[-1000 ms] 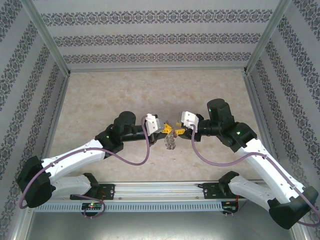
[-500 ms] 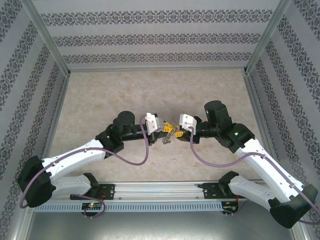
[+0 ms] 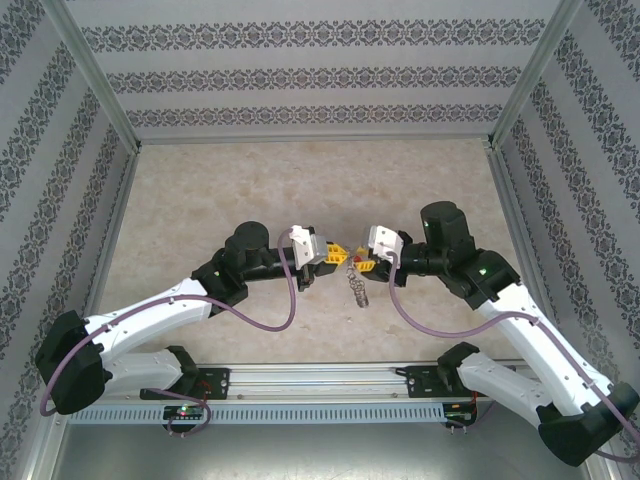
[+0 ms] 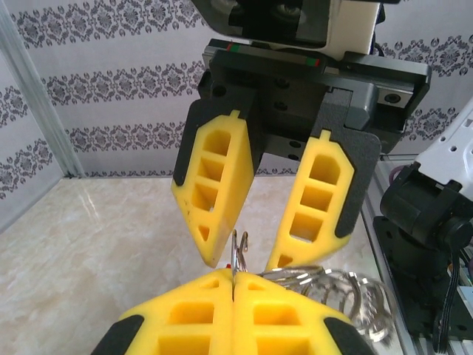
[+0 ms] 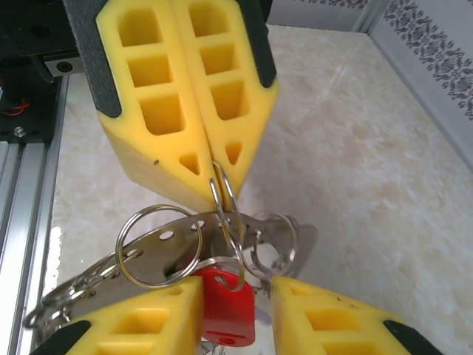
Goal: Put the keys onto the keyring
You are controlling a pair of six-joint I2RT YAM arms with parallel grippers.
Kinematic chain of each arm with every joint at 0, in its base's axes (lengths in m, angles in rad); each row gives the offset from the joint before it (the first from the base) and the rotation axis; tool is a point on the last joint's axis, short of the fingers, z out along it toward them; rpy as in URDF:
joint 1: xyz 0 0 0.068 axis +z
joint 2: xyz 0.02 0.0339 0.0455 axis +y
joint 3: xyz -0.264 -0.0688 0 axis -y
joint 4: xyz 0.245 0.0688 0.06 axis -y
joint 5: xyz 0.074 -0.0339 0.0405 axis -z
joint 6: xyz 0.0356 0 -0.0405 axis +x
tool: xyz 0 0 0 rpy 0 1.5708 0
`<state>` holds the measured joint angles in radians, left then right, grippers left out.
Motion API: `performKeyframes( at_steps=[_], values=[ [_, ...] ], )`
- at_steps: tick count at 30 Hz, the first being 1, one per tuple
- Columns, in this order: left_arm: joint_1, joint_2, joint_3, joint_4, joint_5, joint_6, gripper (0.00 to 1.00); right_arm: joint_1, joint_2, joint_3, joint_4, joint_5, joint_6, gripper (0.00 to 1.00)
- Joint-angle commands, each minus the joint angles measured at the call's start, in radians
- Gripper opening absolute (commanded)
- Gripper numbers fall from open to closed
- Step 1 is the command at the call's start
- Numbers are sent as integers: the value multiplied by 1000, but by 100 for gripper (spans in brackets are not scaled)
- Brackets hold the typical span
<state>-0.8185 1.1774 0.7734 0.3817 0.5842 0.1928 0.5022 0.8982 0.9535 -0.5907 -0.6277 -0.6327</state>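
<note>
My left gripper (image 4: 233, 275) is shut on the thin wire of the keyring (image 4: 238, 251), a silvery split ring standing on edge. In the right wrist view the same left gripper (image 5: 212, 186) pinches that keyring (image 5: 225, 203) from above. A key with a red head (image 5: 223, 309) hangs from it, with other rings and a long silvery metal strip with holes. My right gripper (image 5: 236, 287) is open, its fingers on either side of the red head. From above, the left gripper (image 3: 338, 255) and right gripper (image 3: 362, 266) meet tip to tip, and the keys (image 3: 357, 291) dangle below them.
The beige table (image 3: 300, 180) lies below, inside patterned walls. An aluminium rail (image 3: 320, 380) with the arm bases runs along the near edge. Purple cables (image 3: 290, 300) loop beside both arms.
The right gripper has drawn back slightly to the right from the left one. The dangling keys have swung right and now hang lower under the right gripper's tips.
</note>
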Motion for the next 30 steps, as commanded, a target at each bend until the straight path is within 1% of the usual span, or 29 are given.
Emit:
performKeyframes(
  at_steps=[1, 3, 7, 11, 13, 16, 23, 30],
  values=[
    [-13, -4, 24, 86, 35, -18, 0, -16, -18, 1, -16, -43, 4, 29],
    [-14, -2, 26, 85, 39, -18, 0, -20, -16, 8, -16, -48, 5, 27],
    [-13, 5, 31, 80, 43, -15, 0, -25, -4, 22, -21, -65, -2, 18],
    [-14, 10, 35, 78, 53, -14, 0, -27, 7, 25, -16, -80, -2, 17],
    [-13, 14, 37, 77, 60, -13, 0, -27, 12, 26, -13, -84, -2, 19],
    [-13, 18, 40, 79, 69, -9, 0, -27, 22, 27, -11, -84, 0, 18],
    [-13, 41, 44, 97, 106, -4, 0, -28, 52, 36, -11, -124, 8, 1],
    [-13, 57, 44, 148, 116, -6, 0, -27, 86, 32, -26, -225, 40, 0]
  ],
)
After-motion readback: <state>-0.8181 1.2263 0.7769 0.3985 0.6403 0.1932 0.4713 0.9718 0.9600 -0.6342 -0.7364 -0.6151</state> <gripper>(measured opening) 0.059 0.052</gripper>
